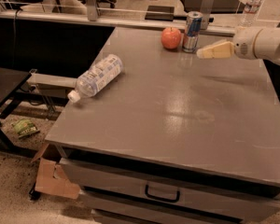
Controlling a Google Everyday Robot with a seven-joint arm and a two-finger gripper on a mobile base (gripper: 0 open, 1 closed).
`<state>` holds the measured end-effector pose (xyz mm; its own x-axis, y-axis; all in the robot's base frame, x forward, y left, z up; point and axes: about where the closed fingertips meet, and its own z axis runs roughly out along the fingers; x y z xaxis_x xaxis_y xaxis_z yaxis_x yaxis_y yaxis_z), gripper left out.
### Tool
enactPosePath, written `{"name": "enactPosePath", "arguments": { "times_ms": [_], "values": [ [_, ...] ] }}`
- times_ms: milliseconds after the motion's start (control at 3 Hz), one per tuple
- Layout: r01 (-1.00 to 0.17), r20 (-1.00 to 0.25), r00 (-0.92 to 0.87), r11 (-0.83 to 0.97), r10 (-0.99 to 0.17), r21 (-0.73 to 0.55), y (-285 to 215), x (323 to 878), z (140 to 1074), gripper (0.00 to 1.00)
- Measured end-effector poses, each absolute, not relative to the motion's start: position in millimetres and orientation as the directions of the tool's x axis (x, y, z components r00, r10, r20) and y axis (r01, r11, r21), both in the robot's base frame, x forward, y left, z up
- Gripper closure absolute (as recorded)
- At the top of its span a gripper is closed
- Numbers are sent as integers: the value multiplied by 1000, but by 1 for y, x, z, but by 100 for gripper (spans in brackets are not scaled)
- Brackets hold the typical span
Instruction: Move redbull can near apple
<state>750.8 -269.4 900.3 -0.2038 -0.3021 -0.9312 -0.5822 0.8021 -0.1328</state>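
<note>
Redbull can [192, 31] stood beside the apple [171, 38], slick, probably light; you would grip mid-body. End effector [200, 53] hung near it, not touching; open or closed, unclear.

Silver-blue redbull can [192, 29] upright, just beside orange-red apple [171, 38], gripper [201, 53] near can

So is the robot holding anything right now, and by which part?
Nothing is held. The gripper hovers beside the redbull can, apparently off it; the can stands alone next to the apple.

Pale cream tapered hand [200, 53] at far right, rounded white arm [266, 43]
</note>
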Motion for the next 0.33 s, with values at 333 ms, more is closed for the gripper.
{"name": "enactPosePath", "arguments": {
  "times_ms": [333],
  "values": [
    [-593, -930, -207, 795, -303, -127, -263, 755, 895, 0]
  ]
}}
